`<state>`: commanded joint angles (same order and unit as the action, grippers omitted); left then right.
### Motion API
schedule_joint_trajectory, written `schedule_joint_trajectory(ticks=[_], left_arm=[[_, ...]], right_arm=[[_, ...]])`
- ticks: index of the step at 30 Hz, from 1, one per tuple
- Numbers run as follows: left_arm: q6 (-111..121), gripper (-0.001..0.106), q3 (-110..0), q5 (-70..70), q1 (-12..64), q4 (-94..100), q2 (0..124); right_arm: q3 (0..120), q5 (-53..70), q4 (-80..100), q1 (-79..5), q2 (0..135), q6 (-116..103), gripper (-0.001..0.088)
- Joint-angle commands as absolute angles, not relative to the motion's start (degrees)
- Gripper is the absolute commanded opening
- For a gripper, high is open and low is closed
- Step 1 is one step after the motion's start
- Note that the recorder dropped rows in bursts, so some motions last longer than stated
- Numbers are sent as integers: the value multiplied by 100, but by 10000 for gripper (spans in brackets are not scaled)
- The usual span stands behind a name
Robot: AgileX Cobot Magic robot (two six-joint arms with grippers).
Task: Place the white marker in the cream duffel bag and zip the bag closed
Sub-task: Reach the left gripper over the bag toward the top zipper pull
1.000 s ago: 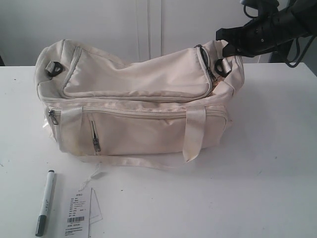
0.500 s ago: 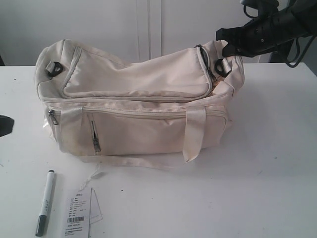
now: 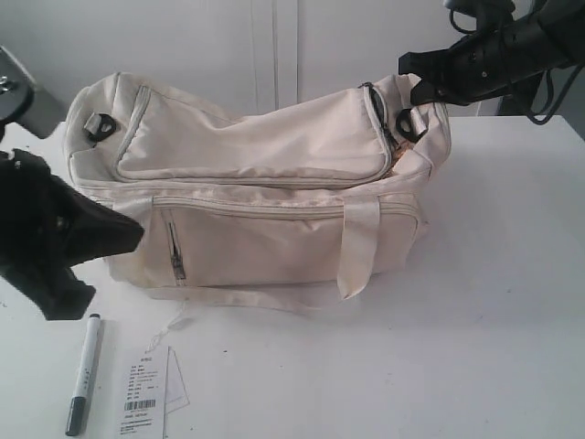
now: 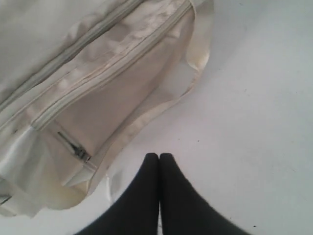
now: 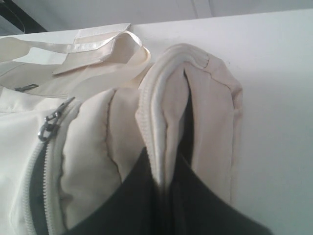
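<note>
**A:** Count it off for me.

**B:** One cream duffel bag, one white marker, one paper barcode tag and two grippers, all at one white table.

**A:** Anything in the bag?

**B:** Can't tell. The main zip gapes a little at the right end and it's dark inside, with nothing I can make out. The marker is outside the bag. It lies on the table in front of the bag's left corner, dark cap toward the near edge, just beside the tag.

**A:** And the pincers?

**B:** The left gripper has its fingers pressed together with nothing between them. It is over bare table, near the front pocket's zipper pull. The right gripper is clamped on a fold of fabric at the bag's end, near the main zip pull.

**A:** What's changed?

**B:** The left arm has swung in. Half a second ago it was only a dark sliver at the left edge, and a second ago it wasn't in sight. The bag, marker, tag and right gripper sit as they did.
</note>
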<state>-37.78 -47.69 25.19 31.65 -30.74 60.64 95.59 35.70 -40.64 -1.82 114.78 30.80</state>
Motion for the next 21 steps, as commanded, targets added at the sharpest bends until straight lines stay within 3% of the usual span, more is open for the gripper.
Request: schedule_joint_trajectory(ticks=[21], left_arm=[[-3841,0,-5914,1037,4413,-3168,7584]], right_arm=[[9559,3570,-4064,-182,11478,3080,0]])
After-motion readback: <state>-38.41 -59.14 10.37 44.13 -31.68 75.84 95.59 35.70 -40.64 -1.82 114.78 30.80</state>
